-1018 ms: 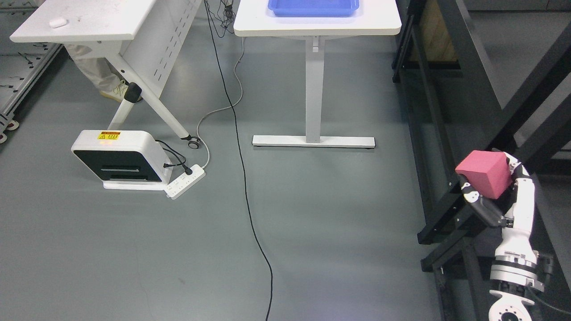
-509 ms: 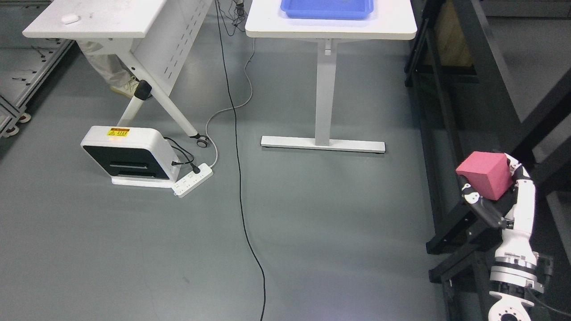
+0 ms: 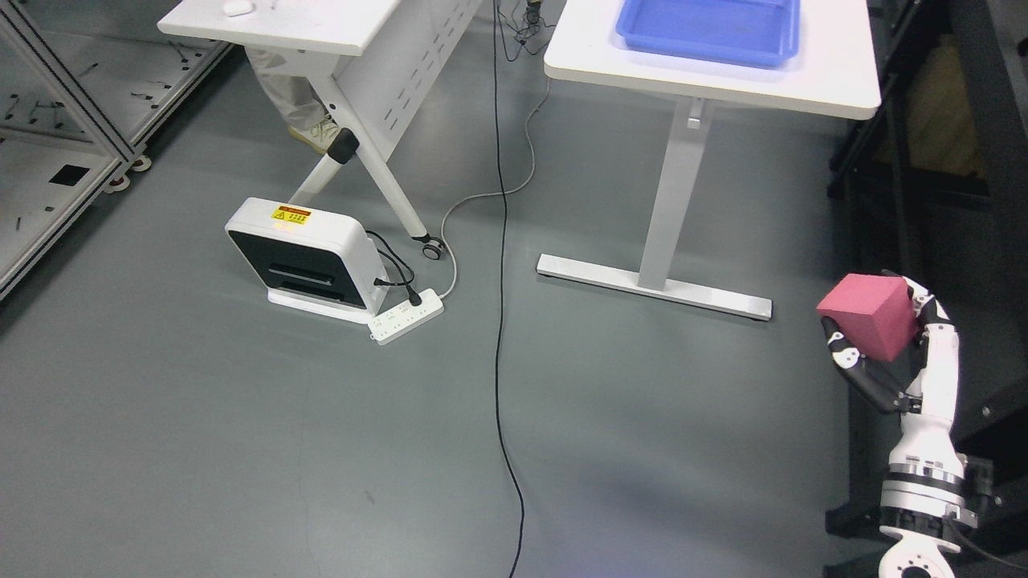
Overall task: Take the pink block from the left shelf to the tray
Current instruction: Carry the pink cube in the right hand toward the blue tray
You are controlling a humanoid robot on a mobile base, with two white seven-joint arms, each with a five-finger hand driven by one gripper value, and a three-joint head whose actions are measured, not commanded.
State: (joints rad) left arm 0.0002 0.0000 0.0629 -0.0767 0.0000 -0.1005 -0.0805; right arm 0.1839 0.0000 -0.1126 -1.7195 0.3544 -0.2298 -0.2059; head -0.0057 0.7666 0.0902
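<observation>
My right hand (image 3: 883, 337) rises at the lower right, its fingers shut around a pink block (image 3: 869, 315) held above the floor. The blue tray (image 3: 710, 30) lies on a white table (image 3: 827, 88) at the top right, far up and left of the block. The left arm is out of view.
A black cable (image 3: 502, 321) runs down the grey floor. A white box device (image 3: 303, 261) and a power strip (image 3: 406, 316) sit at left centre. A second white table (image 3: 321, 28) has a person's legs (image 3: 291, 100) behind it. Black shelf framing (image 3: 923, 160) stands at right, a metal rack (image 3: 56, 152) at left.
The whole picture has shifted right and turned, so the camera has moved. My right hand keeps the pink block in the same spot of the picture.
</observation>
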